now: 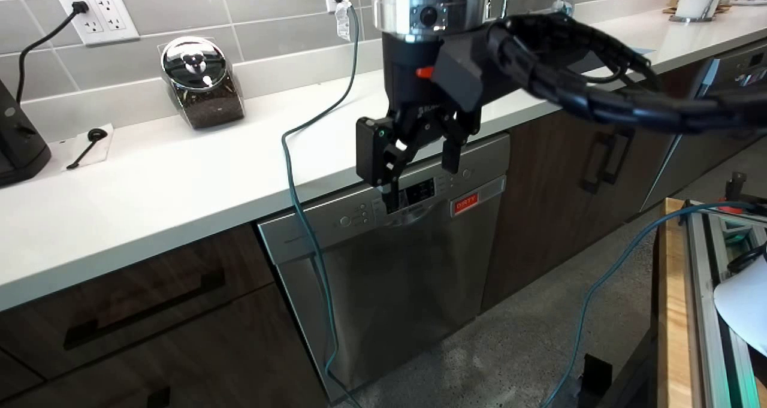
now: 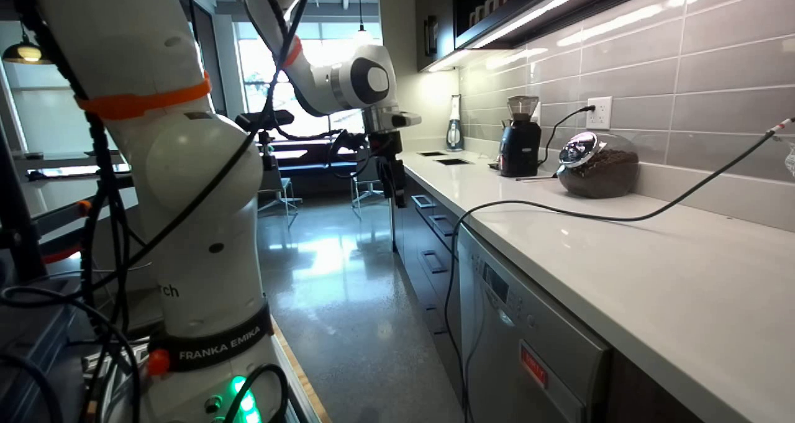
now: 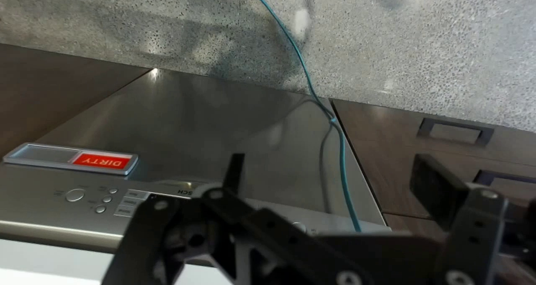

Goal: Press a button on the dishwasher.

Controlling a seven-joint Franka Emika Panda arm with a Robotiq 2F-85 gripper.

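In an exterior view, a black appliance (image 1: 18, 141) stands on the table (image 1: 150, 183), well to the left of the dishwasher (image 1: 395, 288), which is built in beneath. Nearer the dishwasher come a black spoon (image 1: 94, 136) on a pale slip (image 1: 103, 151) and a lidded glass jar (image 1: 204, 96), set back from its left end. A blue-green cord (image 1: 289, 163) hangs down across the left part of the dishwasher's control strip (image 1: 329, 223), in the way there. The pincer (image 1: 421, 177) hangs before the middle of the strip, apart from it, hiding part of the dark display (image 1: 422, 191); its jaws are spread wide, with only air between. A red DIRTY label (image 1: 465, 204) is near the dishwasher's upper right corner. Past its right edge are dark cabinet doors (image 1: 539, 204). A wood-edged frame (image 1: 674, 312) stands farthest right, in front of the dark cabinets.
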